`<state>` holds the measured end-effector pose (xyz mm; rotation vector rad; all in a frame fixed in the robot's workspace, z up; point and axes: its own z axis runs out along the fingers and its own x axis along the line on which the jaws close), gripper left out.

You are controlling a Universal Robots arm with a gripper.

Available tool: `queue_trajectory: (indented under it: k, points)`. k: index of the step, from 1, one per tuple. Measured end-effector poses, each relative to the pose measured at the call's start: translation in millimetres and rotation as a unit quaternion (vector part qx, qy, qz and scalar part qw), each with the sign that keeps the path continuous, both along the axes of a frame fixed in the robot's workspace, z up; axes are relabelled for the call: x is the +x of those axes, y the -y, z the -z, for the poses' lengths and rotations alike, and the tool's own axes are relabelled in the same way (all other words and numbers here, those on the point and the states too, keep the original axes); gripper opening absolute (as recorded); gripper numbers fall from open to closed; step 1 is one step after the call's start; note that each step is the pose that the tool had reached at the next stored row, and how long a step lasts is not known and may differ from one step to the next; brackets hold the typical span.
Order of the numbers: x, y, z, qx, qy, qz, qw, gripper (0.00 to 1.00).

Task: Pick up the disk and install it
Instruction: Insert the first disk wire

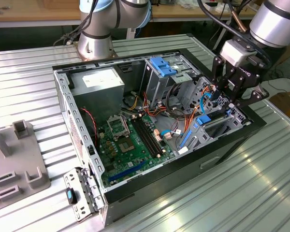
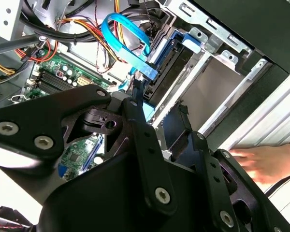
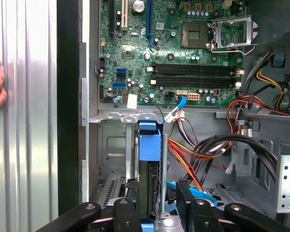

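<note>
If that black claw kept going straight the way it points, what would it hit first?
Probably the flat grey metal disk in its bright blue plastic frame, standing on edge in the silver drive bay just ahead of the gripper, though depth is hard to judge.

Table: ribbed bare metal, bright and reflective.
Computer case: dull grey sheet metal inside, matt black outer shell.
Circuit board: green, slight lacquered sheen.
Disk: smooth bright blue plastic frame.
Flat cable: glossy blue plastic.
Gripper: matt black links, shiny screw heads.
Arm: satin silver metal.
Fixture: matt grey plastic.
Bench: pale wood.
</note>
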<state>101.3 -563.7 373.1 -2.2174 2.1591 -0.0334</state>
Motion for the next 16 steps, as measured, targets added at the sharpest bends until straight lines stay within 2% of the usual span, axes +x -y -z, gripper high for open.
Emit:
queue_trajectory:
  k: [3, 5, 7, 10, 12, 16]
  points:
    - [1.9, -0.1, -0.2, -0.0008, -0.0003, -0.010, 0.9999, 0.44]
    - [8.8, -1.3, -0.1, -0.0007, -0.0004, -0.017, 0.9999, 0.44]
    - [17.6, -4.4, -0.1, -0.0007, -0.0006, -0.023, 0.9997, 0.44]
    - [24.9, -5.3, 0.1, -0.0007, -0.0007, -0.027, 0.9996, 0.44]
    - [34.0, -5.8, 0.9, -0.0007, -0.0007, -0.031, 0.9995, 0.44]
    - [41.2, -7.9, 1.2, -0.0008, -0.0007, -0.043, 0.9991, 0.44]
